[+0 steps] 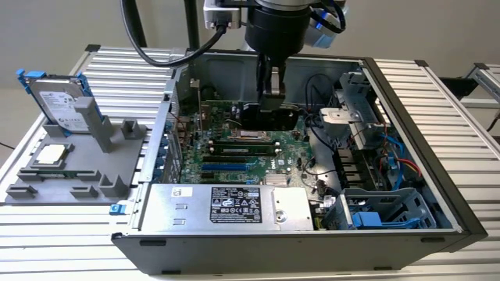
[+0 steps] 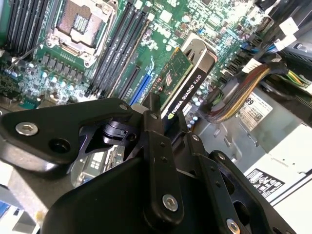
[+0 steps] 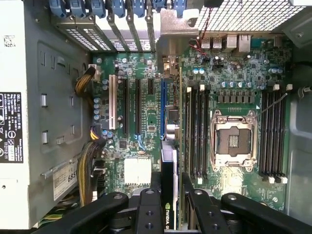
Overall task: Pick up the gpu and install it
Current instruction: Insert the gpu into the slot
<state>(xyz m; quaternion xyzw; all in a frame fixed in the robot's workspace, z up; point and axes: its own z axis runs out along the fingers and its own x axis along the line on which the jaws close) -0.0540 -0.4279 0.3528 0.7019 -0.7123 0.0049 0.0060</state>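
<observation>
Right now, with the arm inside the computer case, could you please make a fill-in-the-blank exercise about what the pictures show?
1. The pincer is shut on the ____, above the motherboard.
2. On the grey stand outside the case, a hard drive sits in a ____ frame.
3. The CPU socket on the motherboard is ____, with no processor in it.
4. In the first wrist view, the held card hangs in line with the ____ expansion slot.

Missing words: gpu; blue; empty; blue
</observation>
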